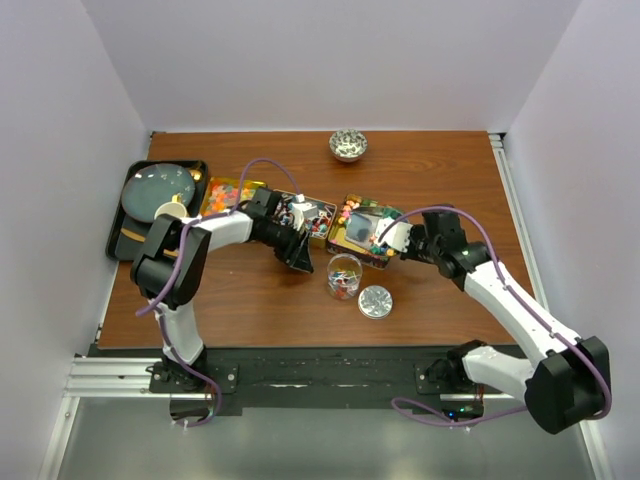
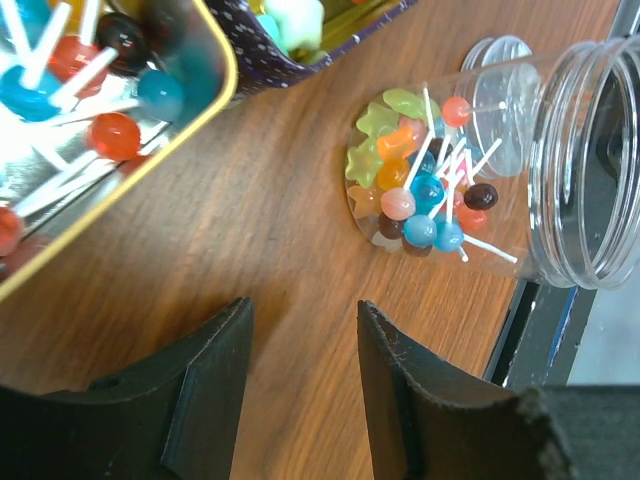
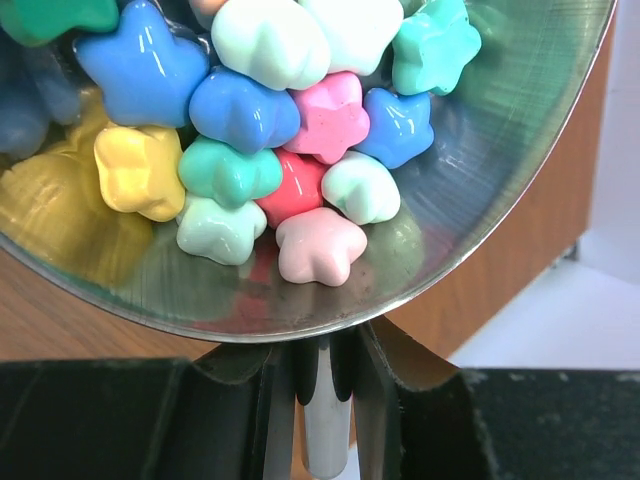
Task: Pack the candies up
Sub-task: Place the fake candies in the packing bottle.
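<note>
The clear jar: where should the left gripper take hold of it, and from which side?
Probably across the smooth wall of the clear jar, below the threaded neck, coming level from the left, where the open left gripper is. It stands upright with its mouth open, so the top should stay free.

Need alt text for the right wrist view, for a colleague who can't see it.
A metal scoop heaped with pastel star-shaped candies, blue, pink, mint, yellow and white, fills the frame. The right tool at the bottom edge is shut on its thin white handle, with the wooden table behind.
</note>
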Action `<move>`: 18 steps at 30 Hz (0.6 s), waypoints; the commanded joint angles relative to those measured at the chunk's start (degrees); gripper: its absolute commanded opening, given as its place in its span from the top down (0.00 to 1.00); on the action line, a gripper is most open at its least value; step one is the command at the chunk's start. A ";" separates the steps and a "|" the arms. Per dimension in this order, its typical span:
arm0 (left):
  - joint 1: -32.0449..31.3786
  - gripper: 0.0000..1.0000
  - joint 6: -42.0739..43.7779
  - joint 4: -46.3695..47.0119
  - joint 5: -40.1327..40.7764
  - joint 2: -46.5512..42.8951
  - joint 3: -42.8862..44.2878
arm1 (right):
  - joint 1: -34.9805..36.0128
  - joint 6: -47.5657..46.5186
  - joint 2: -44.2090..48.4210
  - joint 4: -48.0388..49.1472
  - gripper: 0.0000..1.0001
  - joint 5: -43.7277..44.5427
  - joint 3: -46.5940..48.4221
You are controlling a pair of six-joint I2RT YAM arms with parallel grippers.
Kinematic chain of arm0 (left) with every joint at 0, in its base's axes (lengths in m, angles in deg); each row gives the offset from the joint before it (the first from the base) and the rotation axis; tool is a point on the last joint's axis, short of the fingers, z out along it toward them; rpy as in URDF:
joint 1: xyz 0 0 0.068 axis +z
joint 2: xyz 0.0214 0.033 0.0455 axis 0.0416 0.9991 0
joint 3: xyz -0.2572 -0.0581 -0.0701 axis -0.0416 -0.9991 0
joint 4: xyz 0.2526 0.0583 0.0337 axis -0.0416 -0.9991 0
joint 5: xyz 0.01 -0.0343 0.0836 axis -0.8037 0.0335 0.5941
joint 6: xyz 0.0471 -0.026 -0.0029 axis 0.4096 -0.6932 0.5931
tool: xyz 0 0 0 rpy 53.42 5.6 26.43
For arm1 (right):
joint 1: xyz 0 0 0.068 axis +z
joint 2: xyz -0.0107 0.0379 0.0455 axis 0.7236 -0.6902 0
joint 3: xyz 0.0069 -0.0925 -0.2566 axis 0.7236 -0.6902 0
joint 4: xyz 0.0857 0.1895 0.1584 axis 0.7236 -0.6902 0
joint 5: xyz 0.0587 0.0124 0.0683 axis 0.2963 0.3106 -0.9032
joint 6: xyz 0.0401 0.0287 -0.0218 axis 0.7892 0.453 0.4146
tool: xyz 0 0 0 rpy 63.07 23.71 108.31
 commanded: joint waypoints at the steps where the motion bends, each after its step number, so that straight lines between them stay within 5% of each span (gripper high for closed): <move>1: 1.14 0.49 -1.45 2.26 -0.15 -2.30 0.49 | 0.50 -10.21 0.78 -2.62 1.00 2.06 6.28; 18: 1.76 0.49 -2.86 4.11 -0.85 -0.89 1.19 | 2.78 -27.80 -2.56 -5.53 1.00 7.42 10.60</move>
